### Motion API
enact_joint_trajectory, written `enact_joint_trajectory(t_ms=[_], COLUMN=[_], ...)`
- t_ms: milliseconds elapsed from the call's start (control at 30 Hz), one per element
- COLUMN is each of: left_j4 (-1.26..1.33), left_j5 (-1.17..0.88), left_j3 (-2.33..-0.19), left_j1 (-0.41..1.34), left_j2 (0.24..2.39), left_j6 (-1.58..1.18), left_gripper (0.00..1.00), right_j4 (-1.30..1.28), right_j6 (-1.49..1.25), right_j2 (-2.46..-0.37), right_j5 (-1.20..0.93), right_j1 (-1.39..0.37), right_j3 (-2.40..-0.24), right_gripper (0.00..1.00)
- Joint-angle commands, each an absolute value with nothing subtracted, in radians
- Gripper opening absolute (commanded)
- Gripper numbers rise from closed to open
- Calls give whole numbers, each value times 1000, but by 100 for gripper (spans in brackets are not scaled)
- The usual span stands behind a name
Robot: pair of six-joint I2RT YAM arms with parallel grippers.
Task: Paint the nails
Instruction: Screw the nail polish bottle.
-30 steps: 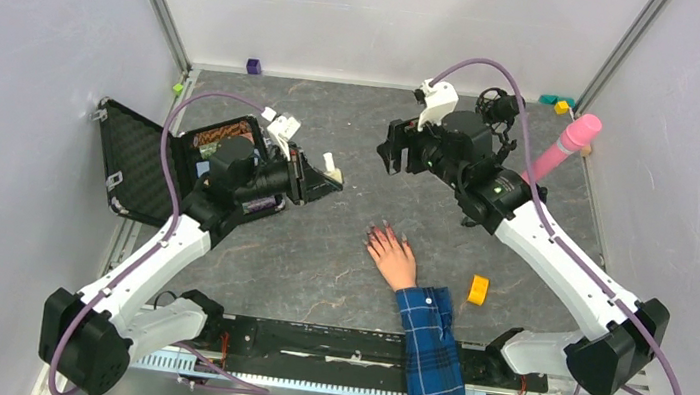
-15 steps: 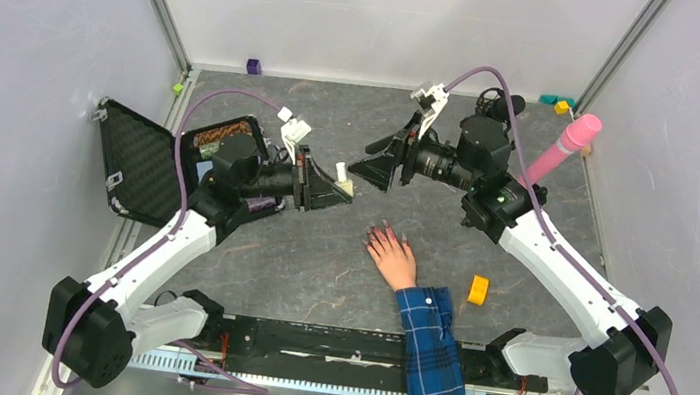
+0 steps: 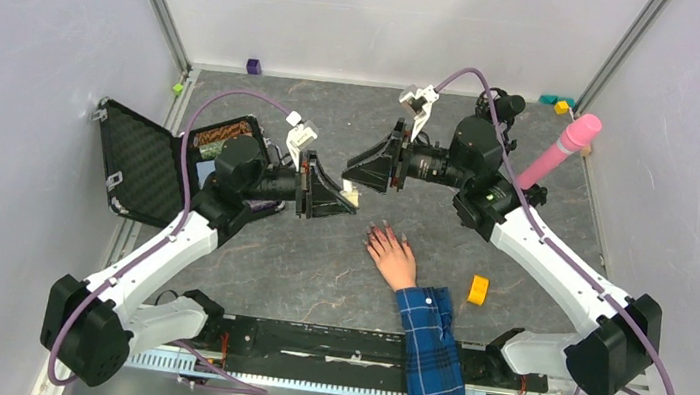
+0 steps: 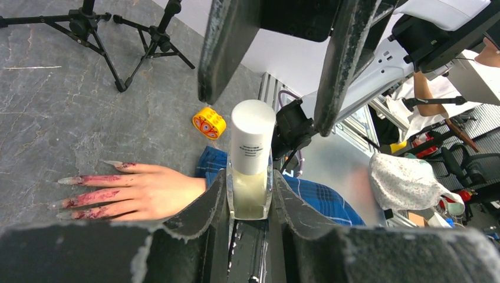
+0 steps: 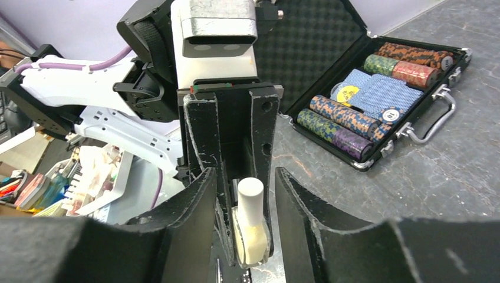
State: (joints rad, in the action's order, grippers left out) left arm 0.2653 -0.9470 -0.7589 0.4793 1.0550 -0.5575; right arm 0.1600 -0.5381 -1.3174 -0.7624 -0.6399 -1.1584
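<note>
A pale hand [image 3: 393,257] in a blue plaid sleeve [image 3: 434,354] lies flat on the grey table, fingers pointing away. Its nails [image 3: 381,229] are greyish, and the left wrist view shows them long and the fingers smeared [image 4: 72,180] red. My left gripper [image 3: 338,196] is shut on a small glass bottle with a white cap [image 4: 251,154], held above the table just beyond the fingertips. My right gripper [image 3: 363,173] faces it, open. Its fingers [image 4: 204,54] stand on either side of the cap [image 5: 250,194] without touching it.
An open black case of poker chips [image 3: 143,158] lies at the left and also shows in the right wrist view [image 5: 378,99]. A yellow toy block lies right of the sleeve. A pink cylinder [image 3: 563,147] leans at the back right. Small blocks [image 3: 254,66] sit along the back edge.
Both grippers have moved toward each other. The right one turned, came up and left, and now straddles the bottle's cap. The left one carried the bottle right. The hand stayed still.
</note>
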Motion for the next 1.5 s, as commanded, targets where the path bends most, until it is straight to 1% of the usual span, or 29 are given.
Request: enact_joint_trajectory(t_ms=[0, 167, 400, 467, 667, 900, 1067, 1200, 1267, 1400, 1467], left_j4=[324, 324, 324, 324, 302, 223, 176, 137, 108, 57, 21], left_j5=[-976, -977, -971, -968, -915, -804, -721, -642, -593, -518, -485], left_j3=[-801, -801, -799, -800, -795, -796, -795, -796, -798, -806, -817], left_j1=[483, 485, 485, 486, 486, 485, 484, 482, 480, 477, 476], left_j2=[1052, 1054, 1050, 1051, 1034, 998, 977, 971, 970, 966, 966], left_j6=[-583, -583, -583, -583, -565, -507, -478, -466, -461, -445, -430], left_gripper=[2, 2, 2, 2, 2, 2, 2, 2, 2, 2, 2], right_j4=[216, 193, 170, 164, 141, 29, -64, -81, -91, -184, -193], right_j6=[-559, -542, -528, -523, -507, -426, -375, -370, -380, -393, -421], right_j2=[-1326, -1340, -1353, -1354, -1355, -1356, -1356, -1345, -1339, -1346, -1358], right_j5=[-824, -845, -845, -844, -837, -740, -608, -487, -399, -101, -27], right_j1=[-650, -659, -666, -666, -669, -682, -713, -757, -782, -870, -909], right_j3=[-1158, -1164, -1170, -1172, -1174, -1188, -1192, -1162, -1144, -1144, -1138], right_gripper=[44, 42, 33, 27, 0, 0, 0, 0, 0, 0, 0])
